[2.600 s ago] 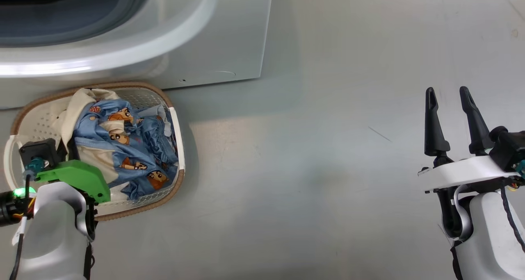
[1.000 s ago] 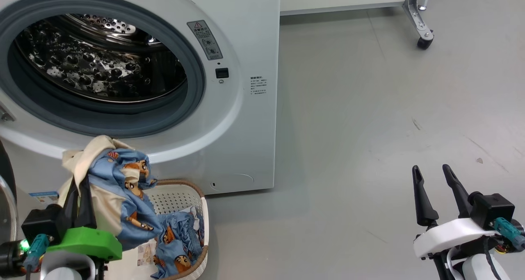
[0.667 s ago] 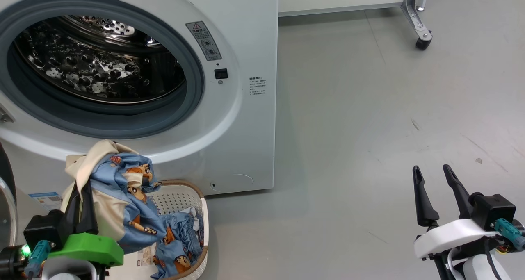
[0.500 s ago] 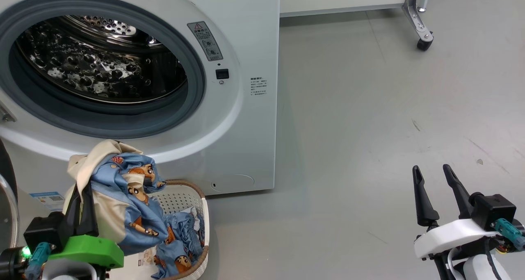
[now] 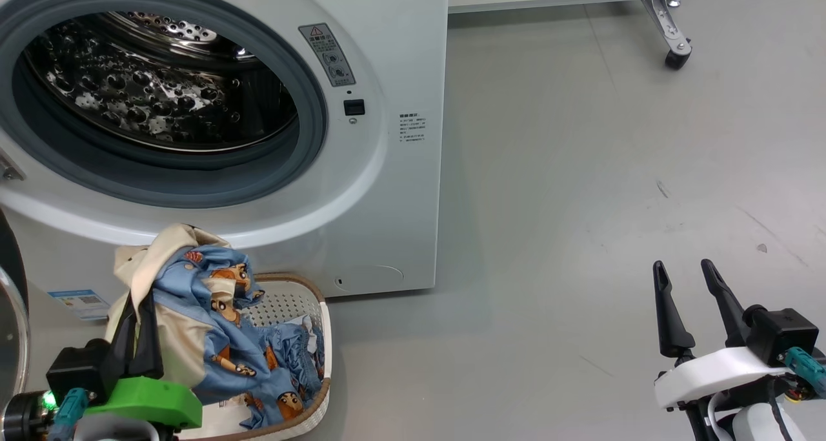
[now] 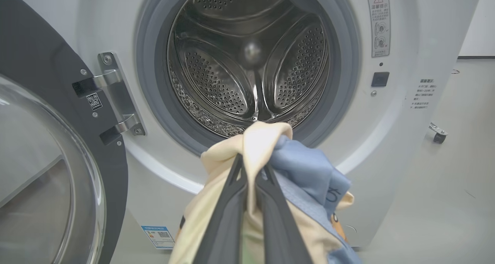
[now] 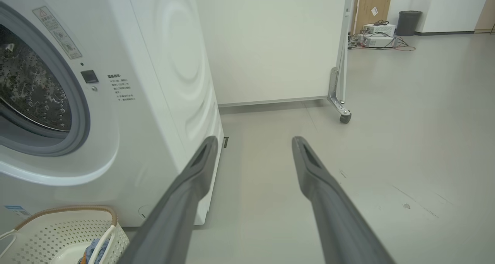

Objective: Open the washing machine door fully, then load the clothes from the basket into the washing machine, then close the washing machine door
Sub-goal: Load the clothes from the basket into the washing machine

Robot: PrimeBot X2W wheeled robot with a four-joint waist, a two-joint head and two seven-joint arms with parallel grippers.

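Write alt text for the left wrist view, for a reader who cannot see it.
The left gripper is shut on a bunch of cream and blue clothes, held before the open mouth of a white washing machine. Its steel drum looks empty, and the washing machine door stands swung open at the picture's left.

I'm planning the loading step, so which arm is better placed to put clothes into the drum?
Left. The left tool is shut on clothes just in front of the open drum. The right tool is open, empty, and off beside the machine.
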